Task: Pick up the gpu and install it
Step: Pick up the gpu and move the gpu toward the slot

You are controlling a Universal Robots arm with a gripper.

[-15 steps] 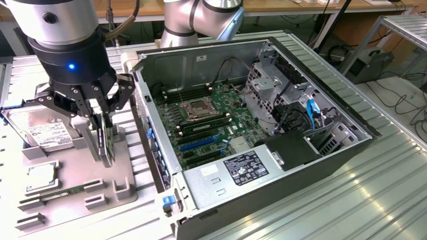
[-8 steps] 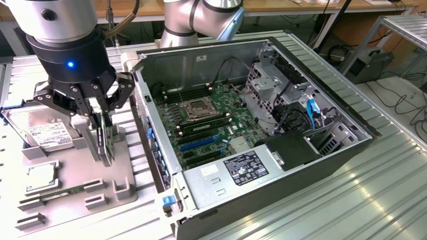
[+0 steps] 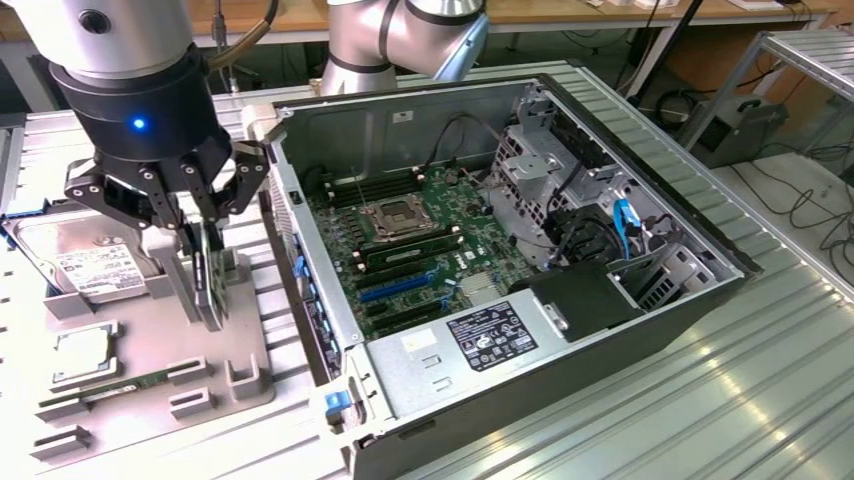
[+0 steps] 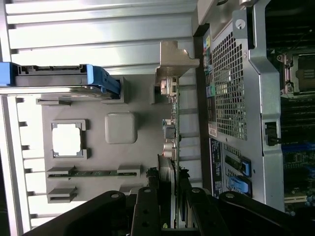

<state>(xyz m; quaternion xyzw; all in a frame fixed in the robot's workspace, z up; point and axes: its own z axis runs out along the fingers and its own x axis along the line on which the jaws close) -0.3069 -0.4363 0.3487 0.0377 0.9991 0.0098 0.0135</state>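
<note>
The gpu [image 3: 211, 296] is a thin black card standing on edge in a slot of the grey holder tray [image 3: 254, 385], at the exterior view's left beside the open computer case [image 3: 400, 110]. My gripper [image 3: 203, 262] comes straight down over it, one finger on each flat face, shut on the card. In the wrist view the gpu [image 4: 171, 132] runs edge-on away from my gripper [image 4: 169, 189], with its pale metal bracket [image 4: 173, 61] at the far end. The card's lower edge still looks seated in the holder.
On the tray lie a silver hard drive [image 3: 80, 255], a CPU [image 3: 83, 352] and a green memory stick [image 3: 127, 385]. The case holds the motherboard [image 3: 414, 250] with blue slots [image 3: 400, 285], a drive cage [image 3: 547, 170] and a power supply [image 3: 494, 335]. The case wall stands close beside the card.
</note>
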